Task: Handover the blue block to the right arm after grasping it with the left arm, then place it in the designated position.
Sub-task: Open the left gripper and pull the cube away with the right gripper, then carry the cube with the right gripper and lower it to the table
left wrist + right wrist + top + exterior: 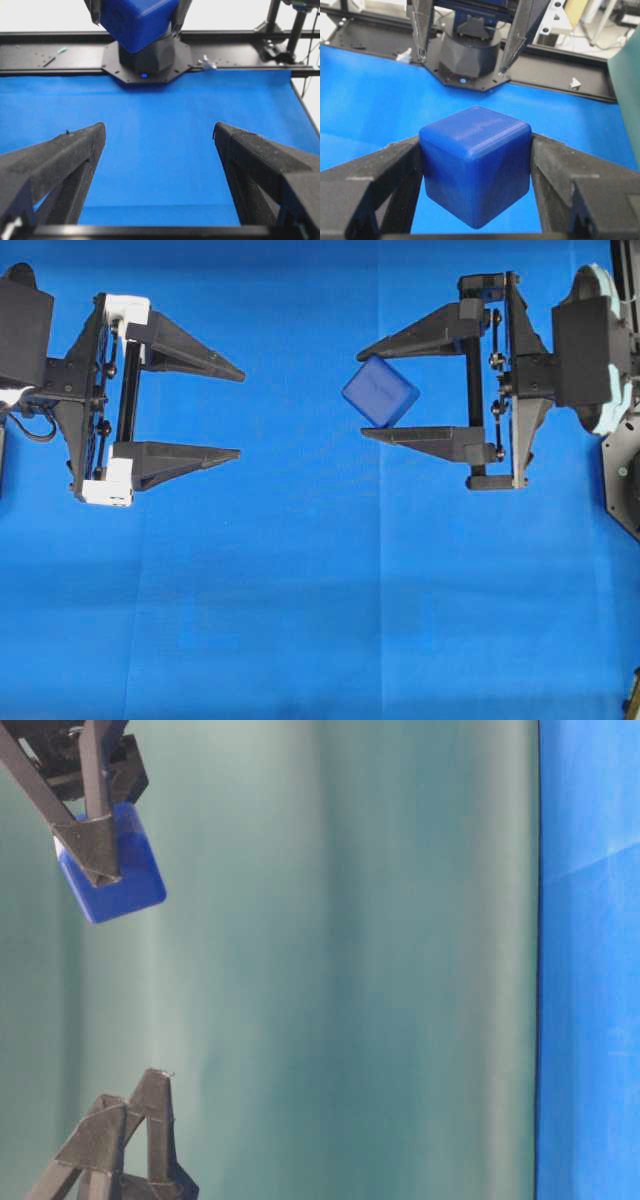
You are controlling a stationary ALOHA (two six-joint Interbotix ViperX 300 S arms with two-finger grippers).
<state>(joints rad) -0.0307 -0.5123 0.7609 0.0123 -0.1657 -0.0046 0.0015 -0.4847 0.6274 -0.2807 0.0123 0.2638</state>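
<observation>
Overhead | right arm (385, 388) jaws grip blue block (380, 390) | left arm (240, 412) jaws wide

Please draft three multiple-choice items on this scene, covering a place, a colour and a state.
1. Where is the block?
A. Lying on the cloth
B. Between the right gripper's fingers
C. Between the left gripper's fingers

2. What colour are the corner pieces on the left gripper's frame?
A. White
B. Red
C. Blue

3. How does the left gripper stand?
A. Shut on the block
B. Shut with nothing in it
C. Open with nothing in it

Answers:
1. B: the right wrist view shows the block pressed between both fingers of the right gripper, above the cloth.
2. A: the overhead view shows white pieces at the frame's corners.
3. C: in the left wrist view its fingers stand wide apart with only cloth between them.
</observation>
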